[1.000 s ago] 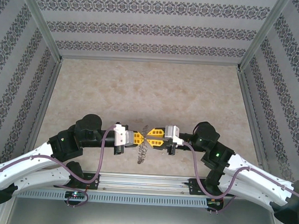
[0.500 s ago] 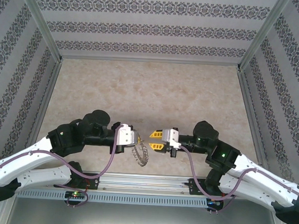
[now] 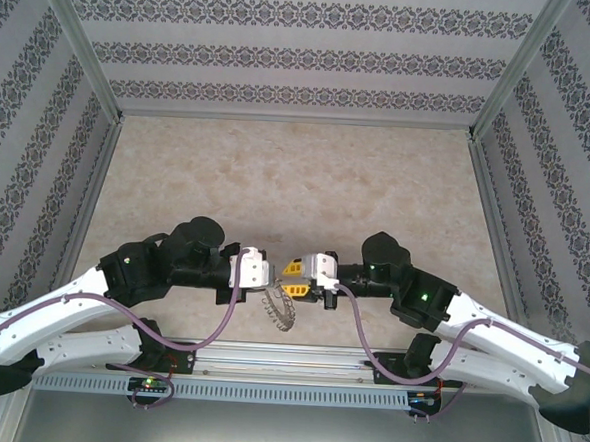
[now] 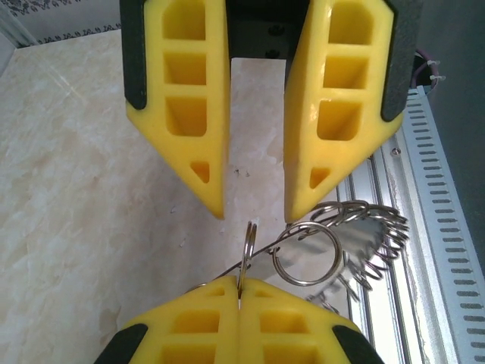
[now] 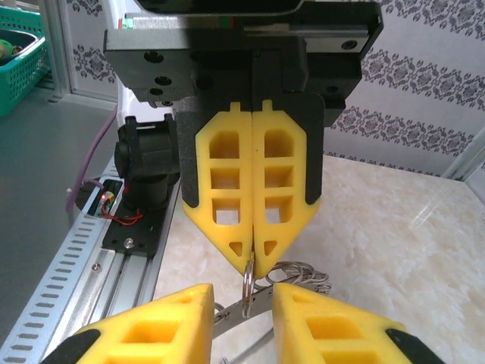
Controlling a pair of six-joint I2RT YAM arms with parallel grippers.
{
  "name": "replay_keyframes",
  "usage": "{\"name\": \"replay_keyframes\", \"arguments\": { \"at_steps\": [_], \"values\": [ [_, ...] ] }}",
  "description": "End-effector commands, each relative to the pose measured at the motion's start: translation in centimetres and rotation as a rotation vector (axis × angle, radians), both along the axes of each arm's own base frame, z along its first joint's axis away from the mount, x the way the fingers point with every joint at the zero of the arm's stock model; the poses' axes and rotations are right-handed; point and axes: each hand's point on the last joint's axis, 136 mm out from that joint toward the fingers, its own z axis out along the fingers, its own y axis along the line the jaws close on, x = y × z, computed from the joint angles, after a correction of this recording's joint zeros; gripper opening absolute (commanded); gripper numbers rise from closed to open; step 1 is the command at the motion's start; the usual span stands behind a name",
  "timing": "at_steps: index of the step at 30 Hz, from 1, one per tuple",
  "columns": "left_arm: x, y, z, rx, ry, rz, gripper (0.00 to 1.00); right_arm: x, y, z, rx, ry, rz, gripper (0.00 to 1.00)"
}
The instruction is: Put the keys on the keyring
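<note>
looking down the left wrist view, i see my left gripper (image 4: pixel 239 294) clamped tight on the keyring (image 4: pixel 248 246). the pinched loop stands edge-on between the tips and its coiled bunch hangs off toward the rail (image 4: pixel 447 227). my right gripper (image 4: pixel 255 206) faces it tip to tip, jaws narrowly parted and empty as far as i can tell, with the loop's edge lined up on their gap. both hover over the tabletop (image 3: pixel 277 180) near its front edge.
</note>
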Motion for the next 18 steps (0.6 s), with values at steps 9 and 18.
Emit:
{"name": "replay_keyframes", "arguments": {
  "at_steps": [9, 18],
  "values": [
    [-0.6, -0.2, 1.3, -0.016, -0.017, -0.034, 0.0, 0.3, 0.9, 0.6, -0.019, -0.038, 0.0, 0.2],
    [-0.8, -0.4, 1.1, -0.026, -0.005, -0.046, 0.0, 1.3, 0.7, -0.1, -0.057, -0.062, -0.053, 0.0]
  ]
}}
